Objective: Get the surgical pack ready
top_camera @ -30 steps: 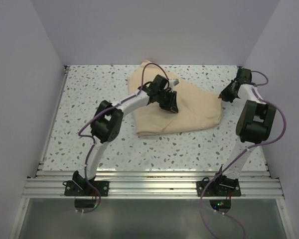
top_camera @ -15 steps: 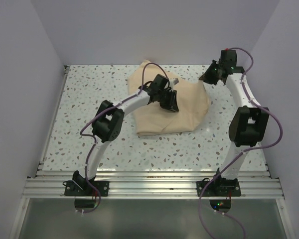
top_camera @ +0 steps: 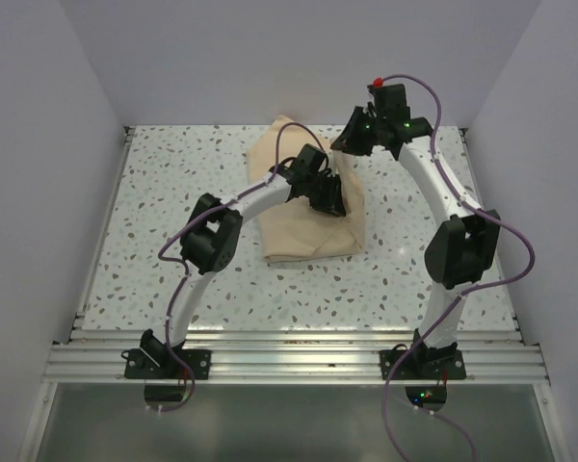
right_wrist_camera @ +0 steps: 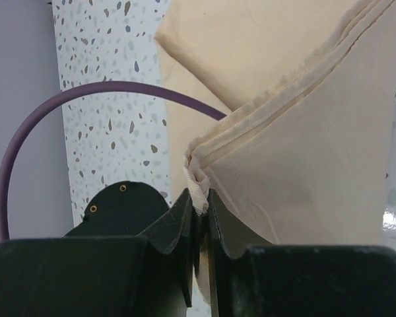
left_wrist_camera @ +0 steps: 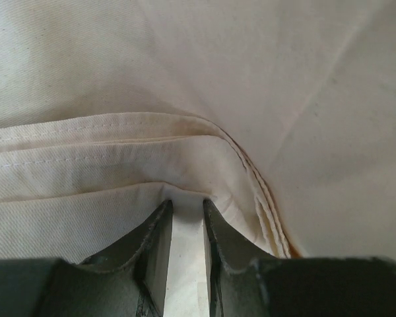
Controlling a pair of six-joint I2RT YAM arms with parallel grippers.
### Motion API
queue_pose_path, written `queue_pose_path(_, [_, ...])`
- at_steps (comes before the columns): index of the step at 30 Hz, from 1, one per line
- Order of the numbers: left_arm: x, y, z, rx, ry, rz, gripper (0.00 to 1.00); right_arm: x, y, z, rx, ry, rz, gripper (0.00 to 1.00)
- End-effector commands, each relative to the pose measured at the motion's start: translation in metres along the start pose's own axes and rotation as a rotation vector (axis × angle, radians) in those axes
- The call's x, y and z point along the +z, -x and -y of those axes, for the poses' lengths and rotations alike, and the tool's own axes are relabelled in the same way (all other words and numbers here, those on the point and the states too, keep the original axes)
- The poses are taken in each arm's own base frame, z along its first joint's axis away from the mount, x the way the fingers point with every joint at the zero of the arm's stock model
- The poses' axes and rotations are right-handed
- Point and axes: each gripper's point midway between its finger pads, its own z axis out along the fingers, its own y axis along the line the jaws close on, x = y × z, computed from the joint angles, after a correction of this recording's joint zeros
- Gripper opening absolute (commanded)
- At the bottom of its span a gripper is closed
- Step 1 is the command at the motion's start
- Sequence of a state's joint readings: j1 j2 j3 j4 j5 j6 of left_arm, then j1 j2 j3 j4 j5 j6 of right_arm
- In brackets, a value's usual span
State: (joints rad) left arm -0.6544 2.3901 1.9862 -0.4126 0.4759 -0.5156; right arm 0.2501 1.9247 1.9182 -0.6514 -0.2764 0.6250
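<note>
Right gripper (right_wrist_camera: pixel 199 198): clenched on a hemmed corner of the tan cloth (top_camera: pixel 303 236), held high; I judge to fold it inward.
Left gripper (left_wrist_camera: pixel 188 208): anchoring cloth near bench's middle; grip, I cannot tell.

Soft, even light falls from above in the top view. The arms throw only faint, blurred shadows on the speckled surface (top_camera: pixel 154 192), and the grey panel (top_camera: pixel 270 423) at the near edge has a dull sheen. The left wrist view is dim, the cloth (left_wrist_camera: pixel 264 79) a muted greyish beige, with shade in its folds. In both wrist views the jaws are dark and out of focus. Glare whitens the surface at the right wrist view's right edge.
</note>
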Motion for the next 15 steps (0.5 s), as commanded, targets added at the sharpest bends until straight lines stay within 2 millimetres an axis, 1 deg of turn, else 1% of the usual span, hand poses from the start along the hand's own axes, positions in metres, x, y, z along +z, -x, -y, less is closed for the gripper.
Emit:
queue_pose_path(1, [0.001, 0.013, 0.004, 0.007, -0.006, 0.030, 0.29, -0.043, 0.010, -0.039, -0.015, 0.103, 0.053, 0.00])
queue_pose_path(2, [0.000, 0.013, 0.004, 0.008, -0.006, 0.030, 0.28, -0.048, 0.008, -0.040, -0.017, 0.101, 0.056, 0.00])
queue_pose_path(4, [-0.002, 0.012, 0.003, 0.009, 0.006, 0.035, 0.27, -0.052, 0.006, -0.033, -0.035, 0.073, 0.059, 0.00])
queue_pose_path(5, [-0.008, 0.016, 0.007, 0.012, 0.006, 0.047, 0.27, -0.057, 0.006, -0.032, -0.040, 0.067, 0.066, 0.00])
queue_pose_path(6, [-0.009, 0.013, 0.004, 0.008, 0.010, 0.044, 0.27, -0.057, 0.004, -0.028, -0.050, 0.056, 0.064, 0.00])
queue_pose_path(7, [-0.019, 0.021, 0.013, 0.025, -0.005, 0.073, 0.27, -0.057, 0.005, -0.025, -0.054, 0.042, 0.071, 0.00])
queue_pose_path(8, [-0.023, 0.019, 0.012, 0.026, -0.002, 0.072, 0.28, -0.058, 0.005, -0.022, -0.057, 0.035, 0.072, 0.00])
queue_pose_path(9, [-0.028, 0.021, 0.014, 0.032, -0.003, 0.080, 0.29, -0.057, 0.006, -0.020, -0.055, 0.031, 0.072, 0.00])
queue_pose_path(10, [-0.042, 0.029, 0.021, 0.044, -0.009, 0.106, 0.30, -0.057, 0.007, -0.019, -0.054, 0.032, 0.073, 0.00])
queue_pose_path(12, [-0.055, 0.031, 0.018, 0.045, 0.005, 0.118, 0.32, -0.056, 0.011, -0.017, -0.056, 0.031, 0.079, 0.00])
queue_pose_path(13, [-0.071, 0.039, 0.020, 0.043, 0.013, 0.142, 0.33, -0.054, 0.011, -0.017, -0.057, 0.031, 0.074, 0.00])
queue_pose_path(14, [-0.077, 0.037, 0.014, 0.033, 0.024, 0.141, 0.33, -0.055, 0.014, -0.019, -0.061, 0.035, 0.080, 0.00])
queue_pose_path(15, [-0.088, 0.040, 0.007, 0.019, 0.028, 0.148, 0.33, -0.051, 0.013, -0.018, -0.064, 0.033, 0.072, 0.00])
